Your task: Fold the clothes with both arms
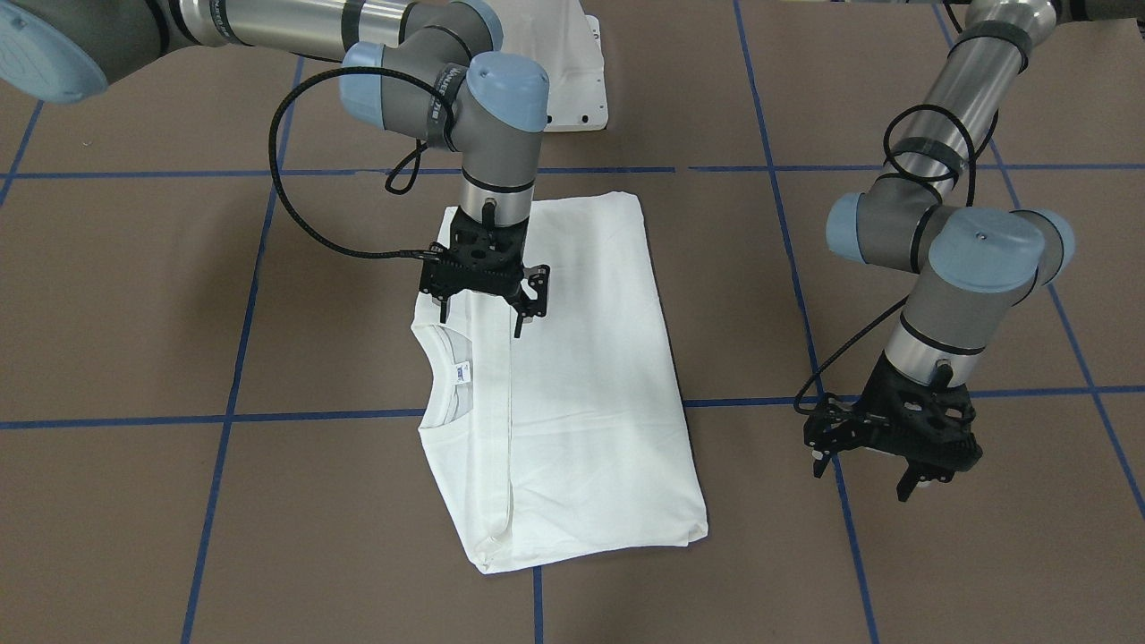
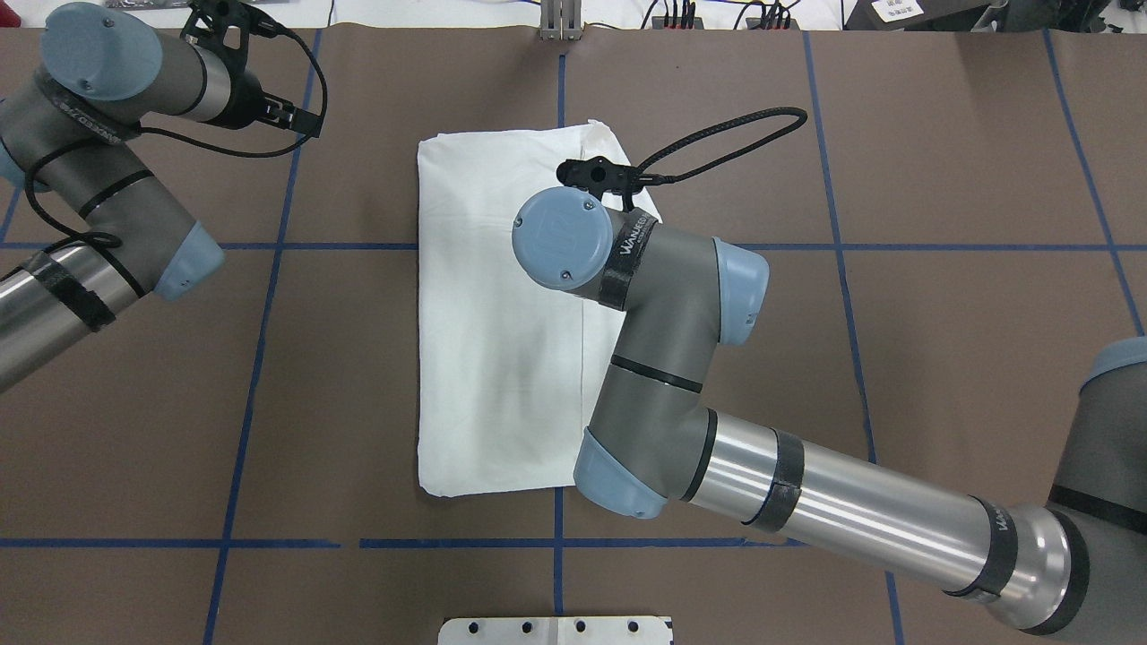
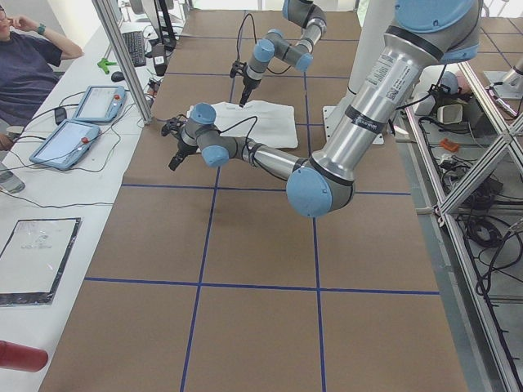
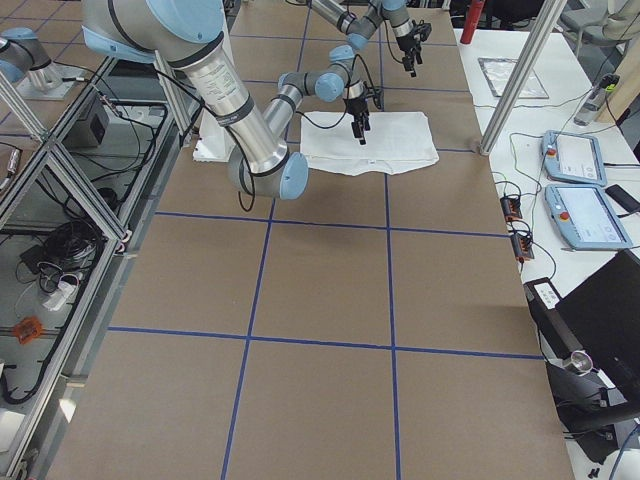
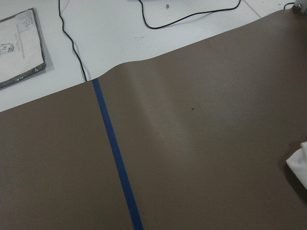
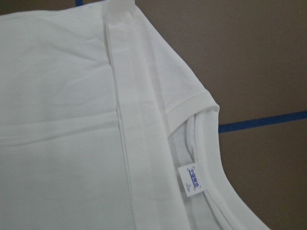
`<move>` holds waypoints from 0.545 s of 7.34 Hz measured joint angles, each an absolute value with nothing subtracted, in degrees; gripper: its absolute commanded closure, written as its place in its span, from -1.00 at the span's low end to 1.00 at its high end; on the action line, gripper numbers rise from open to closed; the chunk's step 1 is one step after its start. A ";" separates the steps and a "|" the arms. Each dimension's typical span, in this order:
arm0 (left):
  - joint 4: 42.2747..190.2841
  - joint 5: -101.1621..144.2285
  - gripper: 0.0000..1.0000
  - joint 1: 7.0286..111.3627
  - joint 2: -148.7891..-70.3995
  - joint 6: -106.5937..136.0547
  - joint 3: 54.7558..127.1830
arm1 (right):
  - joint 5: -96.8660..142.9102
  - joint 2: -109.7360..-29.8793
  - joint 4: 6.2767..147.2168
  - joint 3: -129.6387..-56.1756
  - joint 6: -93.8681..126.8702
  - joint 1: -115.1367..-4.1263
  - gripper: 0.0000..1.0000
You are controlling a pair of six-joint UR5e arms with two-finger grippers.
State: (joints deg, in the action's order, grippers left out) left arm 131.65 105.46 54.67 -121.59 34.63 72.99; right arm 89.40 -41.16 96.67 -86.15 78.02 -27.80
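**Hovering over a half-folded shirt, with the other claw well off to the side**

The white T-shirt (image 1: 581,385) lies flat in the middle of the brown desk (image 1: 134,313). Its hem end is folded up toward the collar, making one long rectangle. In the front-facing view its collar (image 1: 438,358) and neck label (image 1: 462,373) show at the lower left of the cloth.

The right claw (image 1: 481,320) points down at a slant just over the shoulder beside the collar. Its fingers are spread and hold nothing, and I cannot tell whether the tips touch the fabric. The left claw (image 1: 860,483) hangs at the lower right of that view, well apart from the shirt, also spread and empty.

The main risk, as I judge it, is an uneven pick. The folded-up hem (image 6: 129,143) lies in stacked layers here, so a shallow pinch could catch only the top one and pull the hem fold open. A deep one might bunch the collar. With the left claw so far away, a lift by the right alone would probably drag the rectangle askew and crease it.
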 measured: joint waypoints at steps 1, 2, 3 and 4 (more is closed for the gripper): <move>131.66 105.58 -1.00 54.61 -120.84 34.63 73.69 | 92.18 -41.02 98.04 -85.98 74.58 -26.92 -1.00; 131.66 105.62 -1.00 54.55 -119.75 34.63 74.99 | 93.51 -40.95 100.11 -86.28 71.81 -25.03 -0.99; 131.66 105.62 -1.00 54.52 -118.66 34.64 76.21 | 93.88 -41.14 101.85 -86.91 70.04 -22.59 -0.93; 131.66 105.59 -1.00 54.50 -118.01 34.68 76.86 | 93.64 -41.42 103.06 -87.42 68.52 -20.26 -0.89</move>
State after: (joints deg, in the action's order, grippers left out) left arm 131.66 105.59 54.50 -118.01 34.68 76.86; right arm 93.64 -41.42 103.06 -87.42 68.52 -20.26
